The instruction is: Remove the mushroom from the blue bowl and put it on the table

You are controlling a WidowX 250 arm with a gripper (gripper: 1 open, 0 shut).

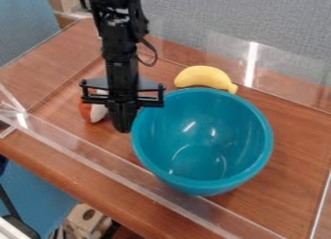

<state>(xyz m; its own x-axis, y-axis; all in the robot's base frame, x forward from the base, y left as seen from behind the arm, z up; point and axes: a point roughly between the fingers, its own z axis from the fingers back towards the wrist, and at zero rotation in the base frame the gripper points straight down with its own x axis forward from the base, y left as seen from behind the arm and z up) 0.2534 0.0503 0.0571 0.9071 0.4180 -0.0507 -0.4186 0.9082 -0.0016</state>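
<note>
The mushroom (93, 113) lies on the table (52, 83) just left of the blue bowl (203, 141), outside it; only its reddish cap and a bit of white show behind my gripper. My gripper (122, 125) points straight down between the mushroom and the bowl's left rim. Its fingers are pressed together and shut, with nothing visible between them. Whether the fingertips touch the rim I cannot tell. The inside of the bowl holds nothing.
A yellow banana-like toy (204, 78) rests on the table behind the bowl. Low clear acrylic walls (91, 151) run along the table's front and sides. The arm's black column rises to the upper left.
</note>
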